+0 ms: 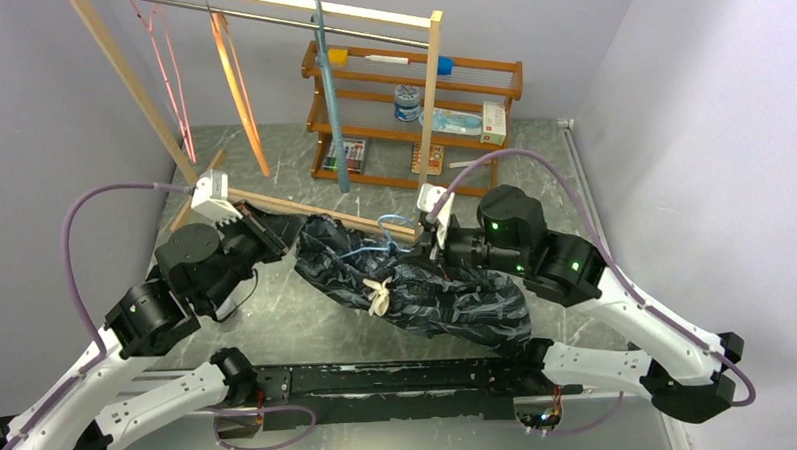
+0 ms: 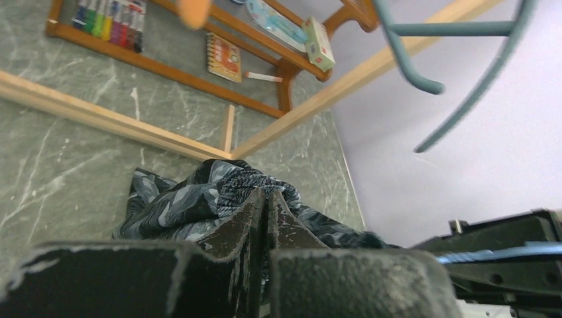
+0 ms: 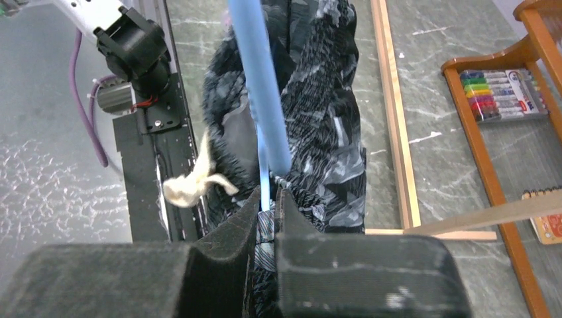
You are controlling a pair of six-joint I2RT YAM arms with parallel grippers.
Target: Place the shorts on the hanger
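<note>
The dark marbled shorts (image 1: 447,298) hang in a bunch between my two grippers, low over the table, with the cream drawstring knot (image 1: 379,294) dangling in front. The thin light-blue wire hanger (image 1: 371,250) lies against the top of the shorts, mostly wrapped in fabric. My left gripper (image 1: 291,233) is shut on the left edge of the shorts (image 2: 192,199). My right gripper (image 3: 267,197) is shut on the hanger's wire (image 3: 262,86) together with a fold of the shorts (image 3: 325,119). The knot (image 3: 191,186) hangs to the left of the right gripper's fingers.
A wooden clothes rack (image 1: 430,104) stands behind, its base bar (image 1: 314,208) right behind the shorts. A pink wire hanger (image 1: 169,63), an orange one (image 1: 239,80) and a thick teal hanger (image 1: 332,97) hang on its rod. A wooden shelf (image 1: 415,94) with markers and boxes stands at the back.
</note>
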